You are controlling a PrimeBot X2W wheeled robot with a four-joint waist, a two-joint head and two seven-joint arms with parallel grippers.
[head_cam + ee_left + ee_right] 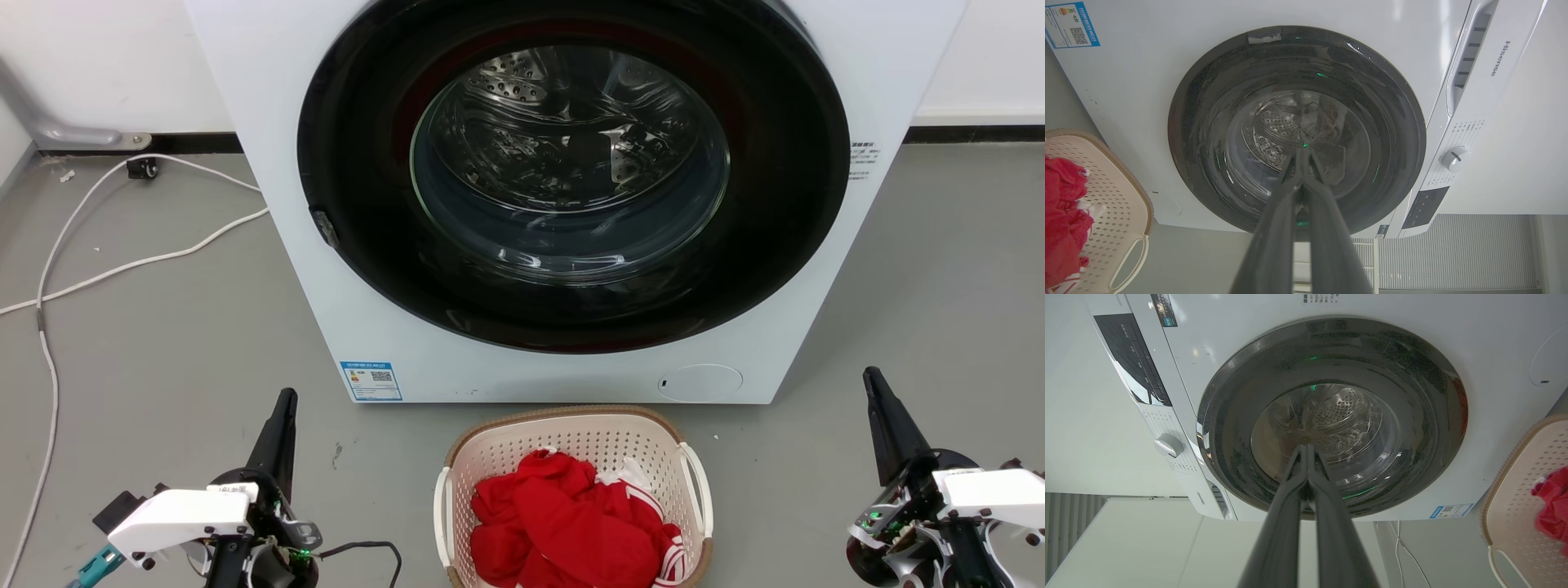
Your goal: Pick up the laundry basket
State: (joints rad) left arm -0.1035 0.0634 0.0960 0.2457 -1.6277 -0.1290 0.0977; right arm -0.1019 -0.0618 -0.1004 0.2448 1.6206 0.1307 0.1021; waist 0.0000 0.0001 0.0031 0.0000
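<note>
The laundry basket (522, 441) is cream with a brown woven-look rim and white side handles. It stands on the grey floor just in front of the washing machine, with red clothes (571, 523) inside. It also shows at the left edge of the left wrist view (1122, 204) and at the right edge of the right wrist view (1515, 506). My left gripper (286, 398) is shut and empty, well to the basket's left. My right gripper (871, 377) is shut and empty, well to its right. Both point toward the machine, fingertips together (1302, 152) (1305, 447).
The white washing machine (424, 359) with its round dark glass door (571, 171) stands directly behind the basket. A white cable (131, 265) snakes over the floor at the left. Open floor lies on either side of the basket.
</note>
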